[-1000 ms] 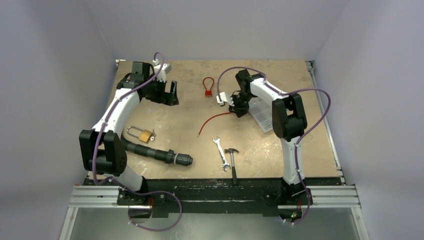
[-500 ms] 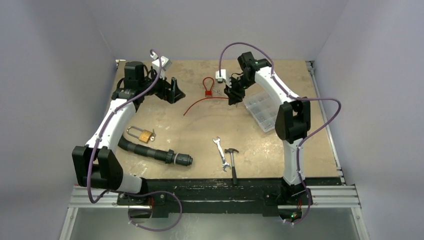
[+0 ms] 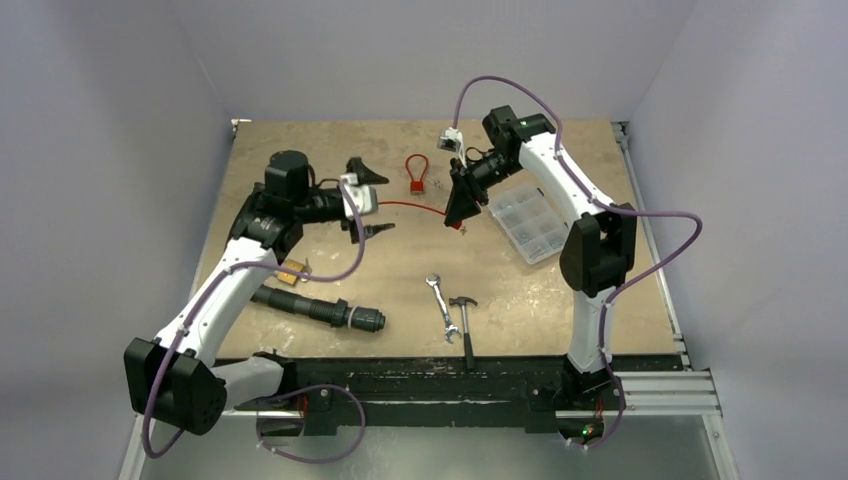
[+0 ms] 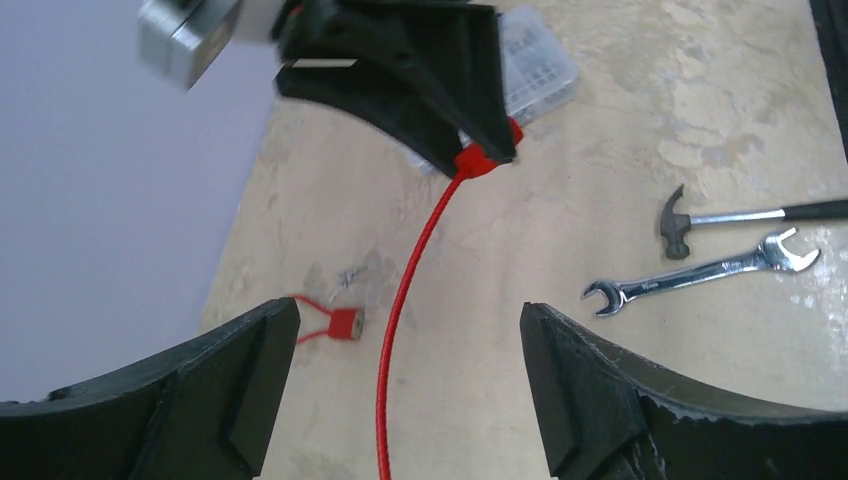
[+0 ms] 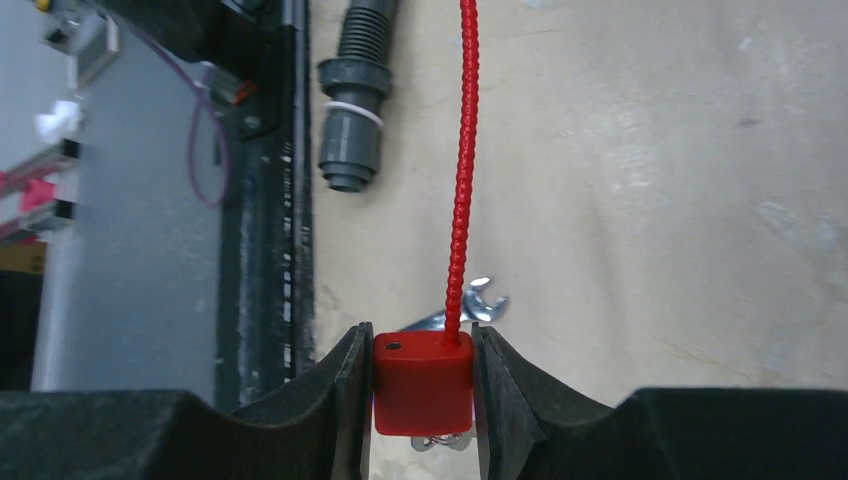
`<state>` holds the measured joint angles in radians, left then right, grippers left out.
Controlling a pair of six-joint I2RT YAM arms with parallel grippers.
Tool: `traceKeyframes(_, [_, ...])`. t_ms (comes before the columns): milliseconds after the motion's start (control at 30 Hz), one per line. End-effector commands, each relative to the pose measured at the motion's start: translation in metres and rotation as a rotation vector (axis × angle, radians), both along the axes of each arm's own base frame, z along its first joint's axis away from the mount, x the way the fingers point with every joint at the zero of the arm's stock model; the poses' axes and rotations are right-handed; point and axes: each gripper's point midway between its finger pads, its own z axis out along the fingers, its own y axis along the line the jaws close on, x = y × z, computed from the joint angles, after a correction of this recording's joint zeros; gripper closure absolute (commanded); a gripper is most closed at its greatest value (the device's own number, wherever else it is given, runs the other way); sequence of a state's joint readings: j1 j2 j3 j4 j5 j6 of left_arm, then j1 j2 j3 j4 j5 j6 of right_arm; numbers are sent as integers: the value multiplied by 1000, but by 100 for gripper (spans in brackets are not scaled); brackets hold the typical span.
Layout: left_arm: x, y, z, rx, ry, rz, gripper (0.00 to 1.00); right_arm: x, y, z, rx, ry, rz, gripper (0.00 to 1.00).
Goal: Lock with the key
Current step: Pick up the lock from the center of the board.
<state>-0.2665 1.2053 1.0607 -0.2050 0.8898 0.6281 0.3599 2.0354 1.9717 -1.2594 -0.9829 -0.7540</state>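
Note:
My right gripper is shut on the red body of a cable lock, held above the table at the back centre. A small metal piece shows under the body. Its free red cable runs left toward my left gripper. The left gripper is open, with the cable passing between its fingers without touching them. A second red cable lock lies at the back, with small keys beside it. A brass padlock lies partly under the left arm.
A clear parts box sits right of the right gripper. A wrench and a small hammer lie at the front centre. A black corrugated hose with a grey fitting lies at the front left.
The left arm has swung right and up, so its open gripper now straddles the cable. The right gripper has turned and carried the red lock body; the cable's free end has moved toward the left gripper.

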Motion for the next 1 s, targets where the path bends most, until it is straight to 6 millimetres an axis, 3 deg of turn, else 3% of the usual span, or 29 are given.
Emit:
traceKeyframes(0, [-33, -26, -1, 111, -325, -257, 15, -43, 7, 46, 140, 133, 34, 87])
traceKeyframes(200, [-53, -54, -8, 155, -456, -394, 30, -62, 11, 56, 186, 206, 41, 87])
traceKeyframes(267, [-54, -62, -5, 119, -445, -347, 31, -65, 14, 63, 229, 229, 42, 87])
traceKeyframes(367, [-36, -66, 16, -32, -315, -168, 29, -66, 17, 72, 270, 263, 24, 87])
traceKeyframes(433, [-39, -71, 11, -7, -275, -208, 29, -68, 15, 72, 259, 252, 24, 88])
traceKeyframes(567, [-46, -86, 8, 22, -356, -246, 32, -74, 12, 61, 219, 233, 57, 88])
traceKeyframes(667, [-58, -93, -13, 114, -374, -328, 36, -77, 12, 60, 222, 243, 58, 87])
traceKeyframes(967, [-61, -108, -22, 118, -367, -356, 45, -91, 16, 72, 257, 203, 102, 86])
